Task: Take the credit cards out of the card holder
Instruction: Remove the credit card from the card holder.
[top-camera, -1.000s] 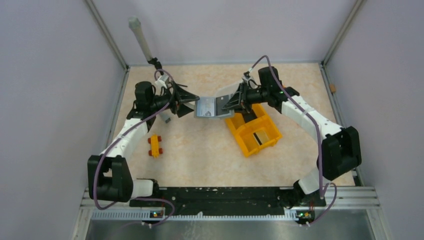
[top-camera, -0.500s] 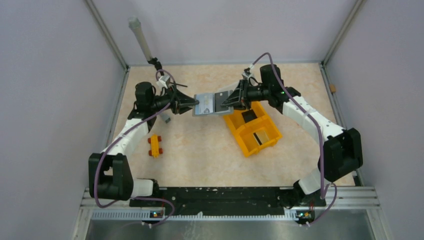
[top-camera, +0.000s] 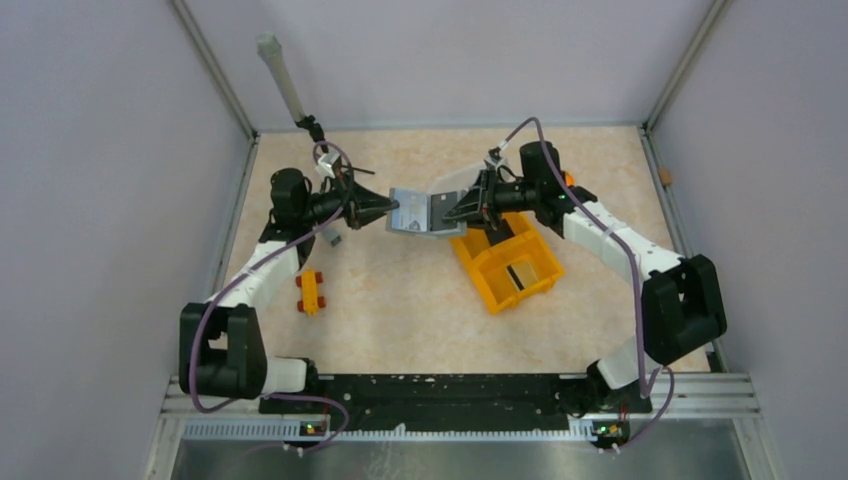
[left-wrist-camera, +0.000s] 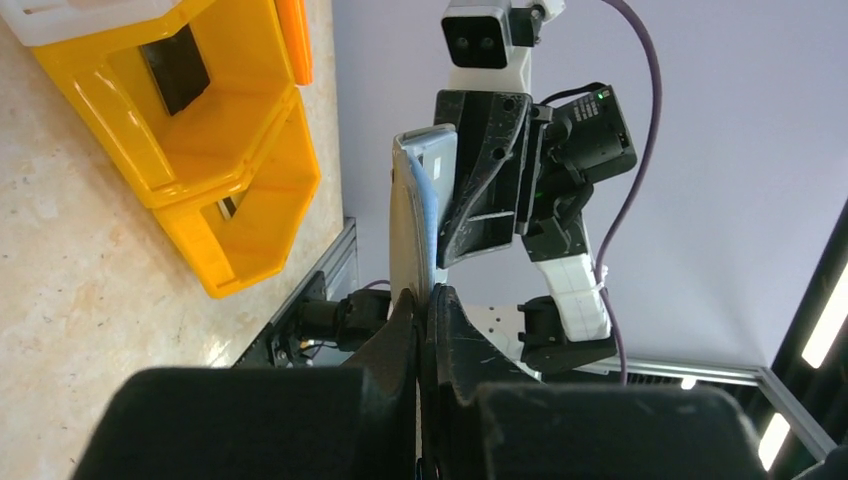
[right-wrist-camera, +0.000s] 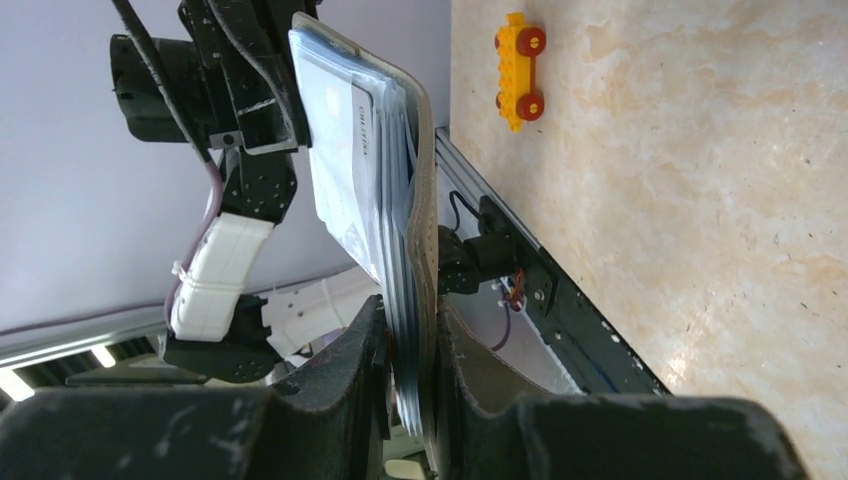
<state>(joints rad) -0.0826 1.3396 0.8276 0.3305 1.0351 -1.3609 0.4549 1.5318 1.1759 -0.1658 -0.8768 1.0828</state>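
The grey card holder (top-camera: 437, 213) hangs open above the table between both arms. My right gripper (top-camera: 458, 211) is shut on its right panel; in the right wrist view its jaws (right-wrist-camera: 408, 340) clamp the grey holder (right-wrist-camera: 426, 170) and the stack of pale credit cards (right-wrist-camera: 350, 150) in it. My left gripper (top-camera: 388, 212) is shut on the left rim, where a light grey-blue credit card (top-camera: 408, 213) shows. Seen from the left wrist, the jaws (left-wrist-camera: 424, 298) pinch the thin pale card edge (left-wrist-camera: 432, 200) beside the holder's grey back (left-wrist-camera: 405, 220).
An orange two-compartment bin (top-camera: 530, 262) stands under and right of the holder, with dark cards (top-camera: 519, 277) in it; it shows in the left wrist view too (left-wrist-camera: 240, 190). A yellow toy block (top-camera: 310, 291) lies at the left. Walls enclose the table.
The left gripper went from open beside the holder to shut on its left edge. The holder still hangs about as it did, at the same height. The right grip is unchanged.
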